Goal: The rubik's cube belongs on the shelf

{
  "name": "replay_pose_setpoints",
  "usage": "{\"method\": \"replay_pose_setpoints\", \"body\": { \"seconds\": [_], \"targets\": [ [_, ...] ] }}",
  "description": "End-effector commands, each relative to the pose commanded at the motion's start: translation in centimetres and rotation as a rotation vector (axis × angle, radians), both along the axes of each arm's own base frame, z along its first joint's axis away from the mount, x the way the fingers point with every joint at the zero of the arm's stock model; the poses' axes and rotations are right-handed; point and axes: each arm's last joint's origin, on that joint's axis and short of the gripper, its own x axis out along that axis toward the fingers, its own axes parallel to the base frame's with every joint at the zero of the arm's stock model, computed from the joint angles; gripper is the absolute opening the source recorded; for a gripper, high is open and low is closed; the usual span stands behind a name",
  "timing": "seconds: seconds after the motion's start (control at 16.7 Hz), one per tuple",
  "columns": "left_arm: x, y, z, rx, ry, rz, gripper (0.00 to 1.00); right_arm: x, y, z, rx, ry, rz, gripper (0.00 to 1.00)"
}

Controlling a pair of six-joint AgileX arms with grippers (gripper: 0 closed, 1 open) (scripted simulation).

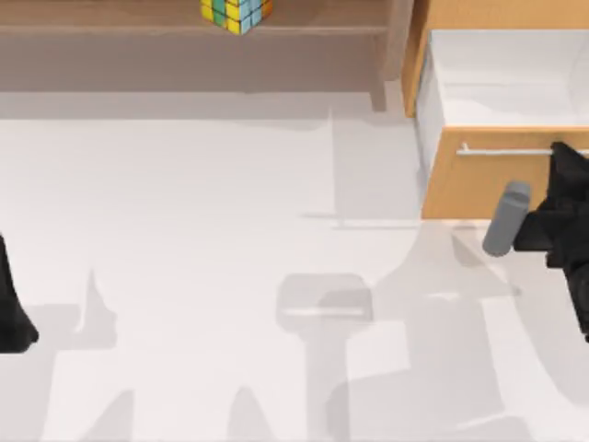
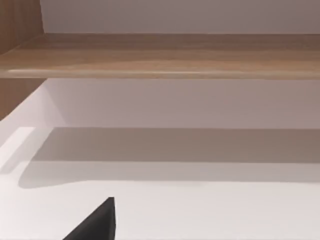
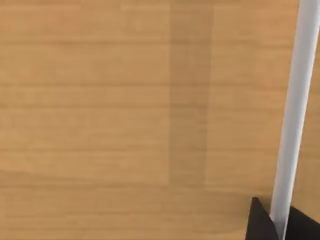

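The rubik's cube (image 1: pixel 236 13) stands on the shelf (image 1: pixel 110 18), a long brown board along the table's far side, with no gripper near it. In the left wrist view the shelf (image 2: pixel 165 55) runs across as a wooden plank above the white table. My left gripper (image 1: pixel 13 315) is parked at the table's left edge, far from the cube. My right gripper (image 1: pixel 559 153) is at the open drawer's silver handle (image 1: pixel 502 149). In the right wrist view its dark fingertips (image 3: pixel 261 225) close on the handle (image 3: pixel 295 110) from both sides.
An orange-wood drawer cabinet (image 1: pixel 479 184) stands at the far right, its white drawer (image 1: pixel 515 83) pulled out toward the table's front. The shelf's upright post (image 1: pixel 396 46) stands next to it. A grey cylinder (image 1: pixel 506 219) sits on the right arm.
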Motion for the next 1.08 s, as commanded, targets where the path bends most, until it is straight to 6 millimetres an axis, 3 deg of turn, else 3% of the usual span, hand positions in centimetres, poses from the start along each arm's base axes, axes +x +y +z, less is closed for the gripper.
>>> {"method": "replay_pose_setpoints", "body": {
  "seconds": [0.42, 0.78, 1.08],
  "targets": [
    [0.0, 0.0, 0.0, 0.0, 0.0, 0.0, 1.0, 3.9, -0.1, 0.0, -0.002, 0.002, 0.0, 0.0],
    [0.0, 0.0, 0.0, 0.0, 0.0, 0.0, 1.0, 4.1, -0.1, 0.0, 0.001, 0.006, 0.002, 0.0],
    [0.0, 0.0, 0.0, 0.0, 0.0, 0.0, 1.0, 6.8, 0.0, 0.1, 0.001, 0.001, 0.001, 0.0]
  ]
}}
